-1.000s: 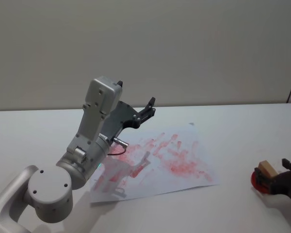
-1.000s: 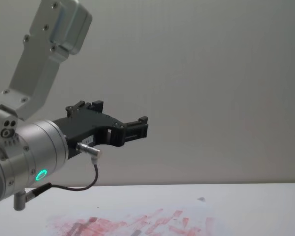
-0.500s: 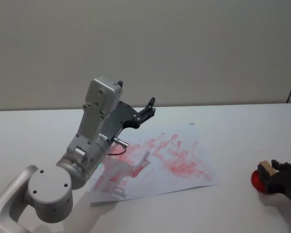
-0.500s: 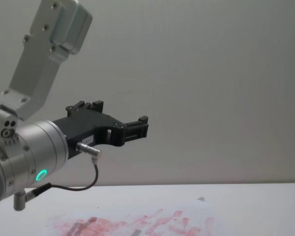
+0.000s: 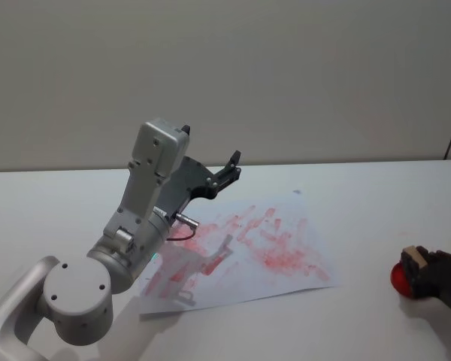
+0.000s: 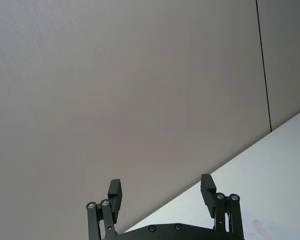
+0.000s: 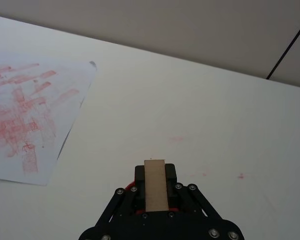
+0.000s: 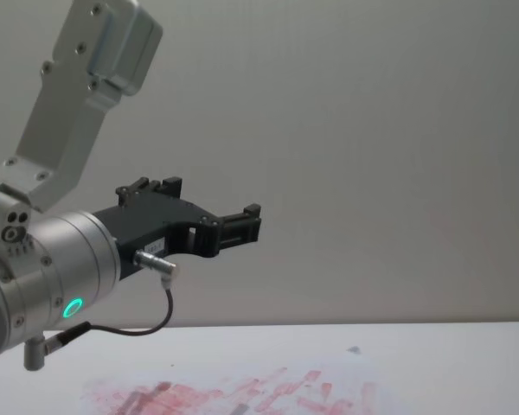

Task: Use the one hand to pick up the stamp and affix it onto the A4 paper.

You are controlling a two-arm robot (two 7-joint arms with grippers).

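The right gripper (image 7: pixel 155 173) sits low at the table's right edge with its black fingers (image 7: pixel 140 173) pressed against both sides of the stamp (image 7: pixel 155 186), a tan block standing upright between them. In the right wrist view a sliver of red shows under the block. The head view gives more of it: a red round object (image 5: pixel 400 280) lies on the white table (image 5: pixel 361 195) directly beneath the stamp, though whether the block's foot touches it cannot be told. Stamp and red object are well apart from the A4 paper (image 5: pixel 264 248), which lies to their left near the middle of the table, covered in smudged red-pink rectangular prints. The right wrist view adds a few faint red specks on the bare tabletop near the gripper. The left gripper (image 6: pixel 161 192) hangs in the air above the paper's left part, its fingers (image 6: pixel 115 192) spread wide with nothing between them. The left wrist view looks past them to the grey wall (image 6: pixel 140 75) and a corner of the table. The chest view shows this gripper from the side, with a green light (image 8: pixel 72 307) glowing on the arm's silver wrist, a thin black cable (image 8: pixel 147 324) looping below it, and a small label on the black body too small to read.
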